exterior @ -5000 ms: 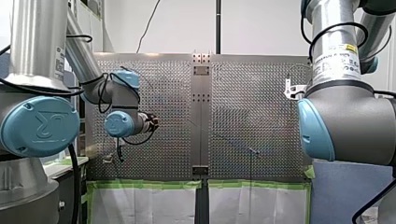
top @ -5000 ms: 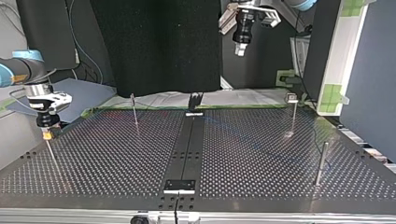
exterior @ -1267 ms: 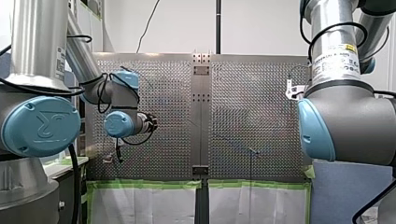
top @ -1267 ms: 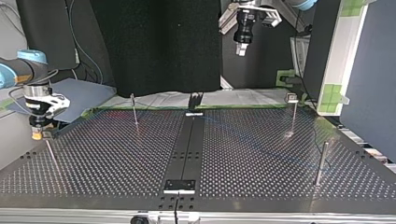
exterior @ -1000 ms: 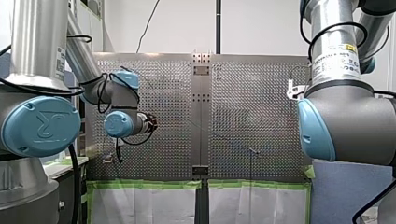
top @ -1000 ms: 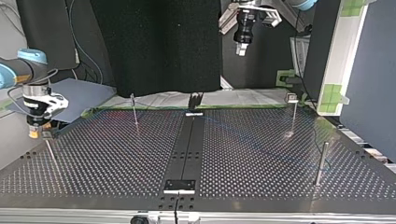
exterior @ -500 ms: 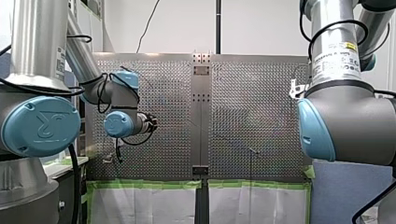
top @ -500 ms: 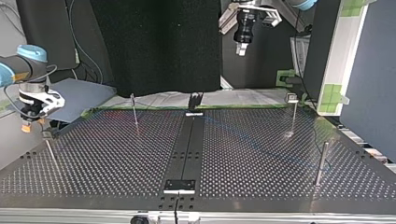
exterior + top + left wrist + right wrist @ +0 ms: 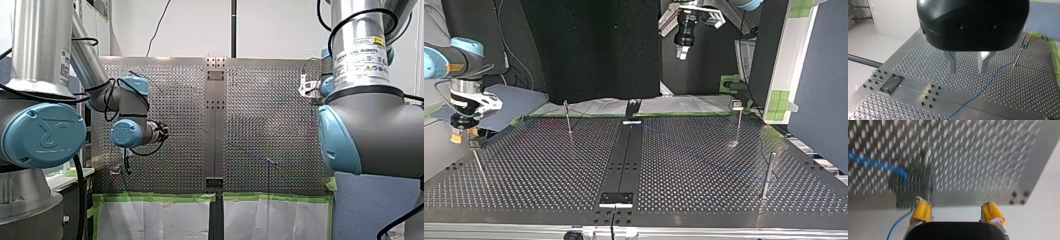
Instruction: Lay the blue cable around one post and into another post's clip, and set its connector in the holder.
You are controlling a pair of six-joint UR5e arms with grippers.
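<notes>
1. Two grippers, both empty. My left gripper (image 9: 965,72) has its metal fingers parted by a moderate gap with nothing between them. It hangs high above the perforated table (image 9: 913,62). Judged: parked up there, open, to keep clear of the laid line.
2. My right gripper (image 9: 956,204) has its yellow pads (image 9: 922,211) wide apart and nothing gripped. This view is smeared. A thin post (image 9: 929,167) stands just ahead of one pad, outside the gap as far as I can tell.
3. Blue cable (image 9: 988,82) lies slack on the table, under and ahead of my left fingers, crossing the centre strip (image 9: 953,100). The right wrist view also shows a stretch near the thin post. Around it or merely beside it, I cannot tell.
4. Farther on, the cable runs to a clip-topped post (image 9: 1020,52). A blue trace shows at the clip, so I judge it seated there.
5. Connector not found in any view, so the holder step is unconfirmed.
</notes>
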